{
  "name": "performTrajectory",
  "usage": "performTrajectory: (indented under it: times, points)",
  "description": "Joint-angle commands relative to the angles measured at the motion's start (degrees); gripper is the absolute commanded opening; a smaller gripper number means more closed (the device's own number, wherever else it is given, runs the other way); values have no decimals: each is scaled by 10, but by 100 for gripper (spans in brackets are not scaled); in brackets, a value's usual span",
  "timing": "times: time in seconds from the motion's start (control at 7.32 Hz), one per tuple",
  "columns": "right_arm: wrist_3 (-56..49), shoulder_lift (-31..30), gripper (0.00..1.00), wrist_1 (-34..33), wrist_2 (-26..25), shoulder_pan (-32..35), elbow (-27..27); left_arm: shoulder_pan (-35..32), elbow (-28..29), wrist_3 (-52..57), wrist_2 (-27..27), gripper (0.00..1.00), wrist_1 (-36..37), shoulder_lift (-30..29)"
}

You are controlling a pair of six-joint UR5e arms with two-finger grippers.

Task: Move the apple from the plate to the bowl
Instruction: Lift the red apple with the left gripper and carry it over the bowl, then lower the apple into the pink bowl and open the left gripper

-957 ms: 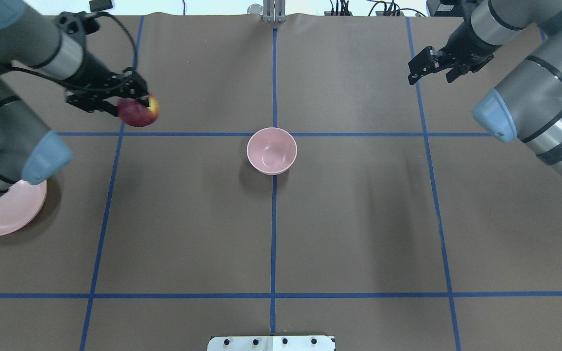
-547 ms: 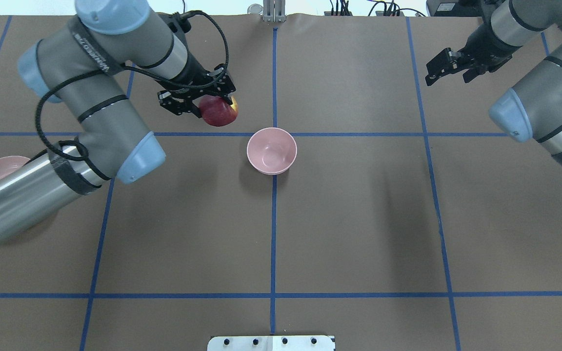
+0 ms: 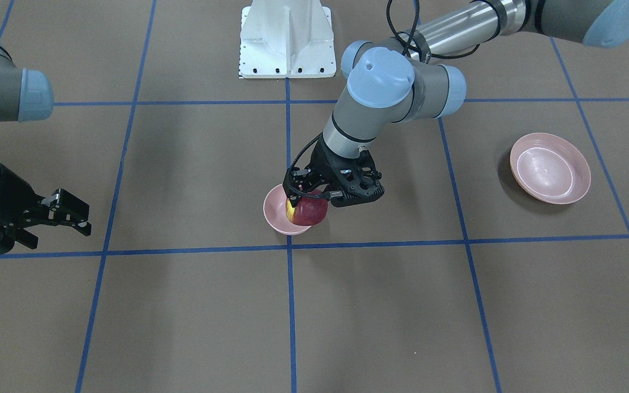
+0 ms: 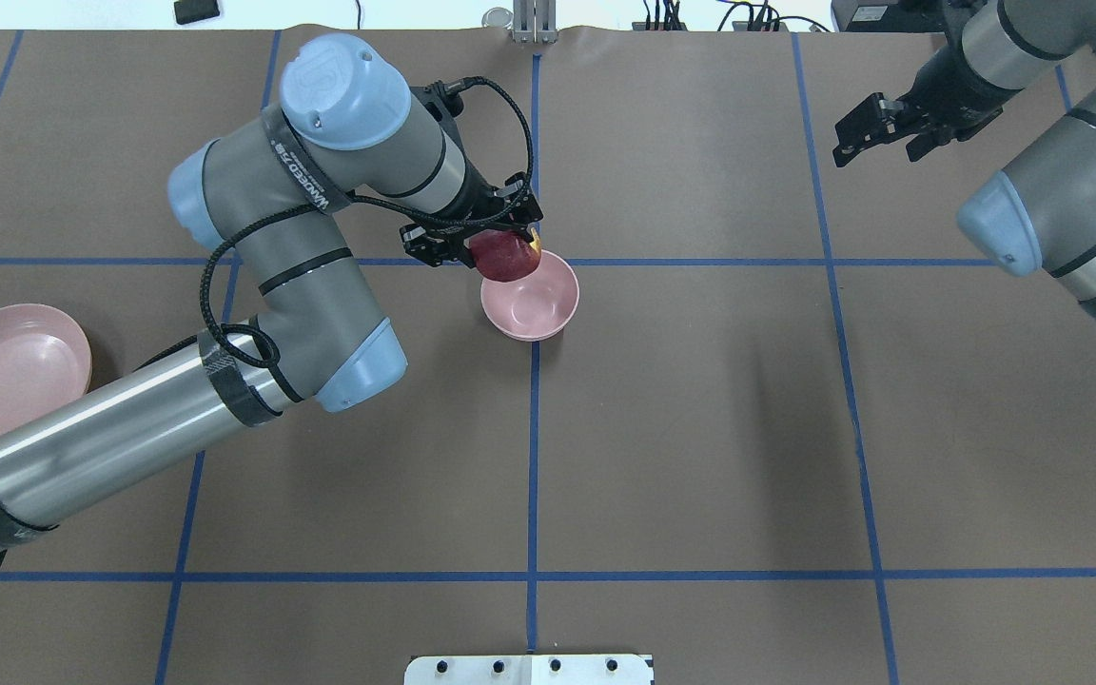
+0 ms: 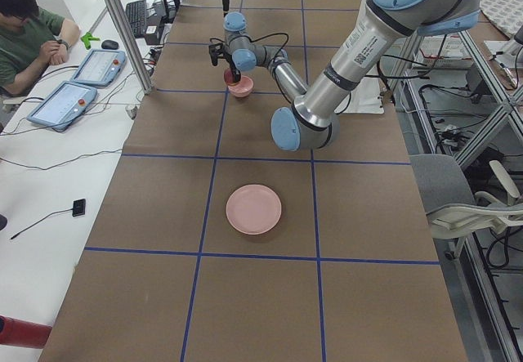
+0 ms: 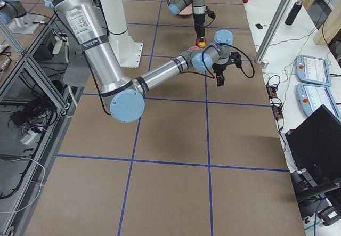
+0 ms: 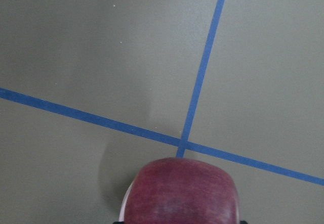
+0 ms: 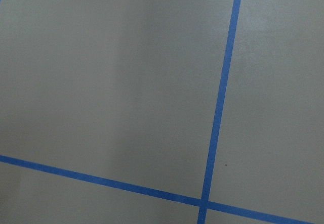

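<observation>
1. Apple [image 4: 502,257]: dark red with a yellow-green patch; it is hanging over the bowl's rim on the robot's left, not resting inside.
2. Left gripper [image 3: 317,200]: its fingers are clamping the apple from both sides and carrying its whole weight.
3. Bowl [image 4: 548,309]: small, deep and pink; it is standing at the centre of the table [image 4: 700,428] just beside a crossing of blue tape lines, and its hollow is showing empty.
4. Plate [image 4: 6,366]: wide, shallow and pink; it is lying bare well off to the robot's left.
5. Right gripper [image 3: 81,214]: its fingers are standing apart, holding nothing, and it is idling well away from the bowl.
6. Progress: lift-off and most of the carry are looking complete; centring over the hollow, lowering and letting go are remaining.
</observation>
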Motion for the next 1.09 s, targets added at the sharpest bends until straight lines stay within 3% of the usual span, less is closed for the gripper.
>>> performTrajectory:
  times: [0.0, 0.14, 0.27, 0.41, 0.68, 0.96]
  points:
    - [0, 0, 100, 0, 0, 0, 0, 15, 28, -18, 8, 0, -39, -3]
    - [0, 0, 100, 0, 0, -1, 0, 24, 28, -20, 8, 0, -38, -3]
    - [0, 1, 100, 0, 0, -1, 0, 27, 27, -26, 7, 10, -38, -3]
    - [0, 1, 100, 0, 0, 0, 0, 28, 27, -24, 7, 99, -38, 0]
    - [-1, 3, 100, 1, -3, -4, 0, 28, 8, -27, 6, 98, -32, 2]
    - [-70, -5, 100, -2, 1, 25, -9, 13, -56, -18, 4, 98, 15, 29]
